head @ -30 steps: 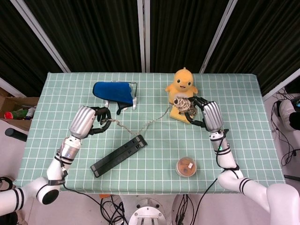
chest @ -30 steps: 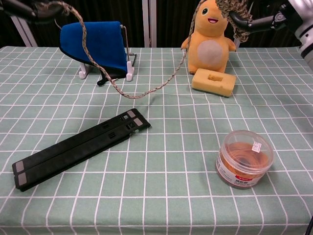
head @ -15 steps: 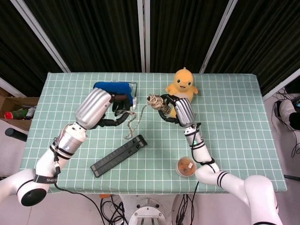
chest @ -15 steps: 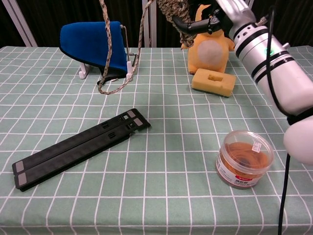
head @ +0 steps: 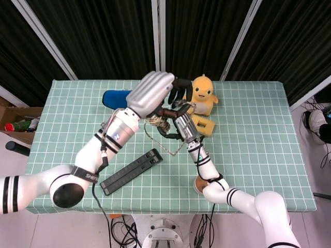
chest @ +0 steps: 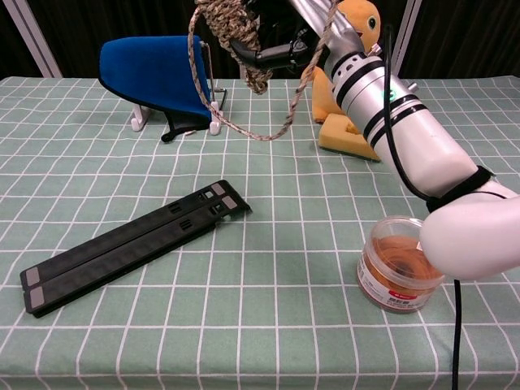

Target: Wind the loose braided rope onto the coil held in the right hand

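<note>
The coil point(head: 156, 122) of braided rope is gripped in my right hand point(head: 182, 126), raised above the middle of the table. In the chest view the coil point(chest: 231, 28) sits at the top edge with the right hand's fingers point(chest: 272, 55) curled beside it. The loose rope point(chest: 260, 134) hangs from the coil in a loop and climbs again to the upper right, out of that view. My left hand point(head: 155, 90) is lifted high over the coil, its dark fingers curled by the yellow toy, holding the rope's far part. The loop point(head: 166, 150) dangles over the table.
A long black bar point(chest: 134, 244) lies front left. A blue padded item on a white stand point(chest: 154, 73) stands at the back left. A yellow duck toy point(head: 202, 90) and a yellow foam block point(chest: 353, 134) sit at the back. A round clear jar point(chest: 402, 264) stands front right.
Both hands have come together at the centre. The left hand has swung up from the left to over the coil. The rope's slack now hangs as a short loop.
</note>
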Controlling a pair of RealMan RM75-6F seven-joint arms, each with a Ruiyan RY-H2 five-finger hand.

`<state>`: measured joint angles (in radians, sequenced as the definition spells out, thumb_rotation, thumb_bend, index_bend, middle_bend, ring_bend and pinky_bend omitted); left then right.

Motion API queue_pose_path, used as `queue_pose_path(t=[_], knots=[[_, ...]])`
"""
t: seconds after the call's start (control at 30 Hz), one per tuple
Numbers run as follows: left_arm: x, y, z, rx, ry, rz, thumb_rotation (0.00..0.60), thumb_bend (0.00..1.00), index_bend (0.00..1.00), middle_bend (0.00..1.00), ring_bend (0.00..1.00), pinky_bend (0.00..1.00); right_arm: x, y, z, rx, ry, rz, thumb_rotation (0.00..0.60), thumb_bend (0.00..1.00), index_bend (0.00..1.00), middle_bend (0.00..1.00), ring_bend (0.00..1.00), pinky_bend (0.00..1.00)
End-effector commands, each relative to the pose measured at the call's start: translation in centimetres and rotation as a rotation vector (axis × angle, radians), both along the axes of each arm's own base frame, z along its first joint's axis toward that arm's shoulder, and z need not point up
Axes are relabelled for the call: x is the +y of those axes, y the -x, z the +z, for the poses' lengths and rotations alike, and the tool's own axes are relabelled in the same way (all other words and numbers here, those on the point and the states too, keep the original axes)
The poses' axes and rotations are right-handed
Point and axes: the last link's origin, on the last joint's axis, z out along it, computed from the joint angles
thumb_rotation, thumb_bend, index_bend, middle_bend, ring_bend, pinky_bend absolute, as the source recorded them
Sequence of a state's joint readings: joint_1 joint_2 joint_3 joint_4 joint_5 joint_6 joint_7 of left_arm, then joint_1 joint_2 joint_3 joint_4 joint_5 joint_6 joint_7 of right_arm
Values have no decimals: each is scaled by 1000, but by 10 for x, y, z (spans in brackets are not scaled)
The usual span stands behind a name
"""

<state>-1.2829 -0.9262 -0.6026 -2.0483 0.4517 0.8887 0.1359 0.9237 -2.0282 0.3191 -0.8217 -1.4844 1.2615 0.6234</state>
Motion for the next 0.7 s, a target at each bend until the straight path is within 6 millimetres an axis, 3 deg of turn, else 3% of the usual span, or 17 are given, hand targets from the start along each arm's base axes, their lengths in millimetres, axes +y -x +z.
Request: queue_pose_path(t=[0.03,0.2,0.33,0.7], knots=[[26,2,-6,2,-37,87,600,484,776,766,695,860,11,1,0,20,-46,80,600,617,949,753,683,875],[57,34,-4,-16,-61,222,600,485,776,766,695,860,27,15,9,13,-35,152,600,611,949,753,683,875],[77,73,1,-26,-78,329,600,484,776,767,695,860,39,32,21,-10,-28,182,600,608,949,753,683,875],[97,183,-15,-5,-52,549,600,484,777,768,696,860,67,65,64,-171,7,184,600,601,949,753,683,875]])
